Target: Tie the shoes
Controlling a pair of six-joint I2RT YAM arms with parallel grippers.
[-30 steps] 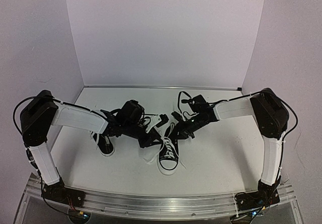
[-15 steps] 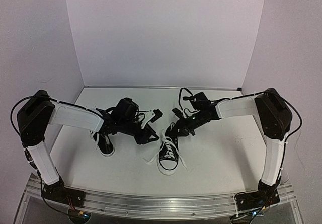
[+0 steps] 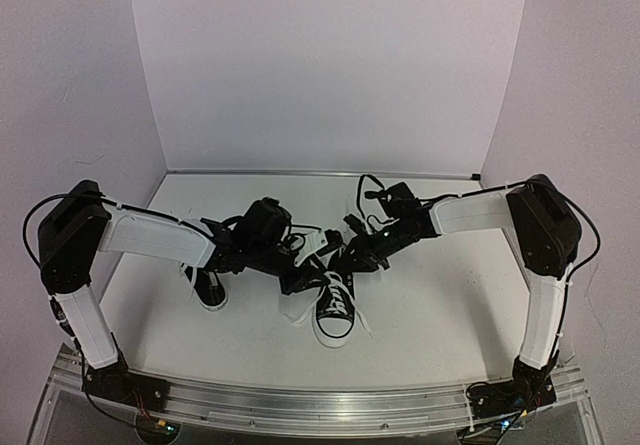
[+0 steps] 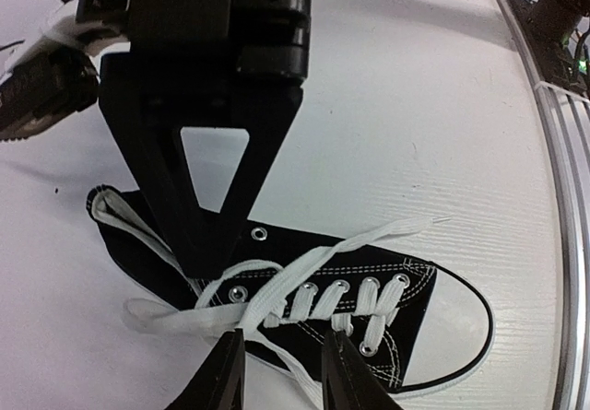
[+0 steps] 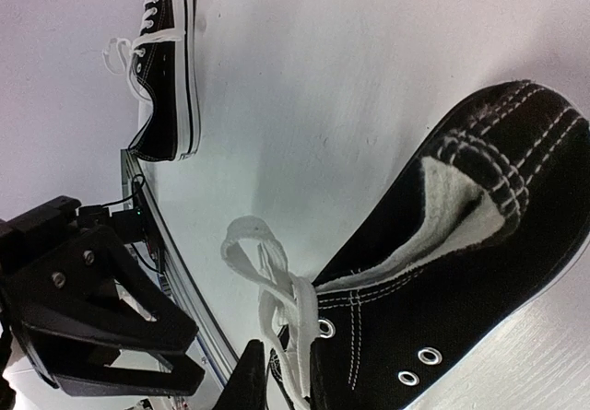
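Hovering released, the left gripper [image 4: 281, 373] is straddling the lace [image 4: 277, 292] of the shoe [image 4: 369, 261]; whether the right gripper [image 4: 201, 249] is clenching cannot be told

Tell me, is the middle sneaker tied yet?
Untied: the middle sneaker's white laces trail loose across the table, with no bow, in the left wrist view.

- The left gripper [image 4: 282, 378] is hanging low over a black shoe [image 4: 277, 244], its fingertips [image 4: 224, 378] sitting apart with a strand of white laces [image 4: 309, 298] passing between them.
- The right gripper [image 4: 201, 255] is reaching down from the far side, its tip pressing at the shoe's opening; whether its jaws are closed cannot be told.
- One loose lace end [image 4: 398, 230] is trailing toward the white toe cap [image 4: 458, 329].
- The toe is pointing at the metal rail [image 4: 564, 198] along the near edge of the white table [image 4: 415, 97].
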